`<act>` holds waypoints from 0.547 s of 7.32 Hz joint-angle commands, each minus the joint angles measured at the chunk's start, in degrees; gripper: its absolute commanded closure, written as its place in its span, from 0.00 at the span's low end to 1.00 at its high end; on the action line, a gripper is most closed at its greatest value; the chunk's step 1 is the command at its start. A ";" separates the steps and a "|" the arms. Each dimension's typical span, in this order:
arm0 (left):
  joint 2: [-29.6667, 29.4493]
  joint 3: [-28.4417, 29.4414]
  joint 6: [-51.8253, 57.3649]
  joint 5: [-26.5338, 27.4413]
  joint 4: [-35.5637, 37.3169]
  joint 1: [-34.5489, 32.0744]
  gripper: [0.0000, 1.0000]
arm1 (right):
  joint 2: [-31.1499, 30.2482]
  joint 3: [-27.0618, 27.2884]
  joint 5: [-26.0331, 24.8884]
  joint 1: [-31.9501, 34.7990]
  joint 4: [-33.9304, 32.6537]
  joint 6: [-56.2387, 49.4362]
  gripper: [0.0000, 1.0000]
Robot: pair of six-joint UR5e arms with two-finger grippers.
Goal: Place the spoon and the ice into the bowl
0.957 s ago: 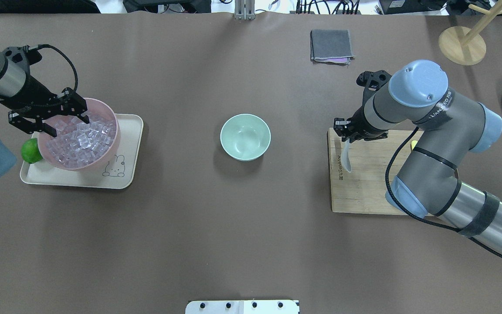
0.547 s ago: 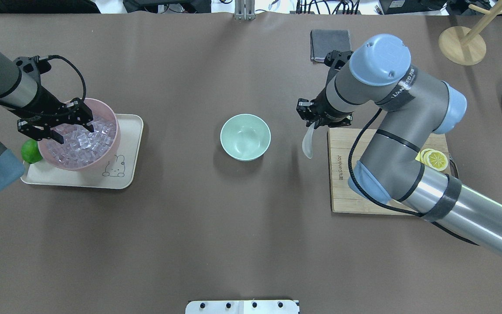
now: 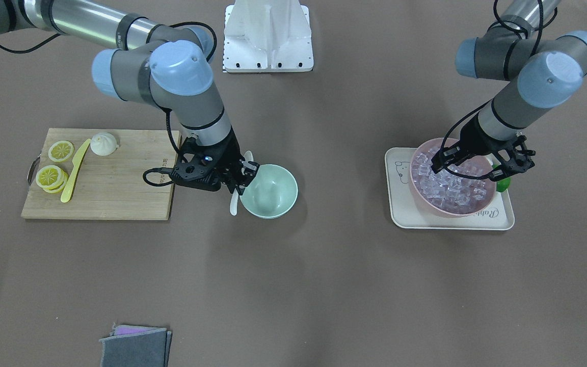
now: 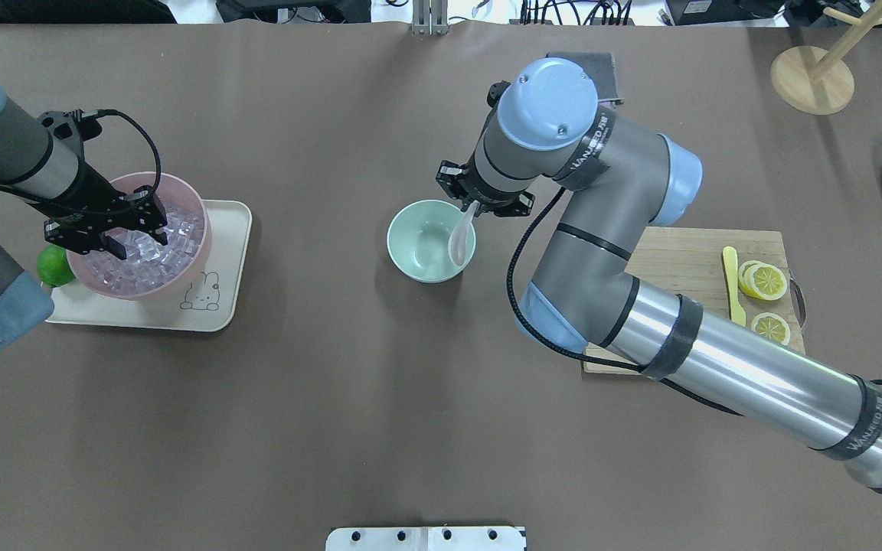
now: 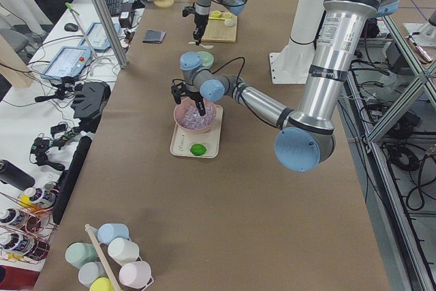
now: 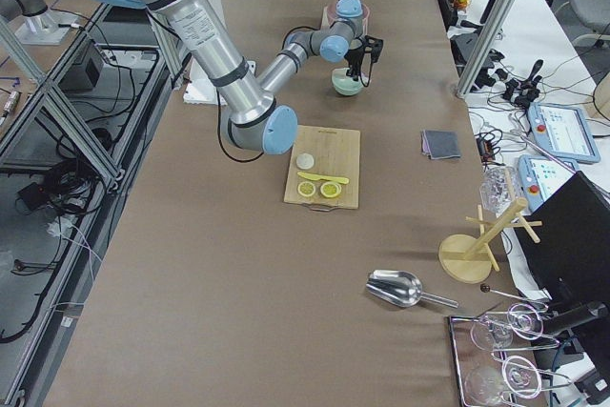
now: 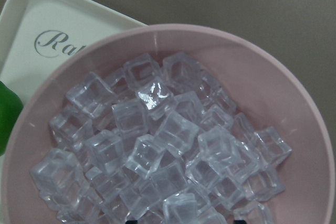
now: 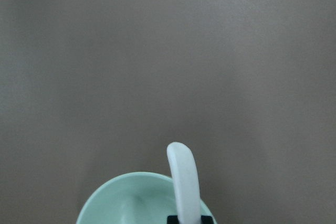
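One glossy white spoon (image 4: pixel 458 243) hangs scoop-down at the rim of the smooth, matte mint bowl (image 4: pixel 414 222), its curved handle pinched in the right gripper (image 4: pixel 475 205). The left gripper (image 4: pixel 133 237) gapes wide, holding nothing, just above dozens of clear ice cubes (image 7: pixel 173 129) heaped in one pink bowl (image 7: pixel 294 108) on a cream tray (image 7: pixel 42 19) lettered "Ra…"

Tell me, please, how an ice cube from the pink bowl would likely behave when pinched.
Probably slippery: the ice cubes look glossy and smooth-faced. Likely stiff and light, being small, clear blocks. Heaped loosely in the pink bowl, neighbours may shift when one lifts.
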 commanded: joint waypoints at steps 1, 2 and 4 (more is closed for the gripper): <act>0.00 0.31 0.01 0.06 -0.12 0.48 0.37 | 2.51 -4.27 -2.44 -1.04 3.18 2.64 1.00; 0.00 0.31 0.01 0.06 -0.12 0.48 0.40 | 2.60 -6.46 -3.66 -1.04 6.08 4.04 1.00; -0.35 0.31 0.01 -0.03 -0.12 0.57 0.80 | 2.60 -6.57 -3.68 -1.21 6.46 4.14 1.00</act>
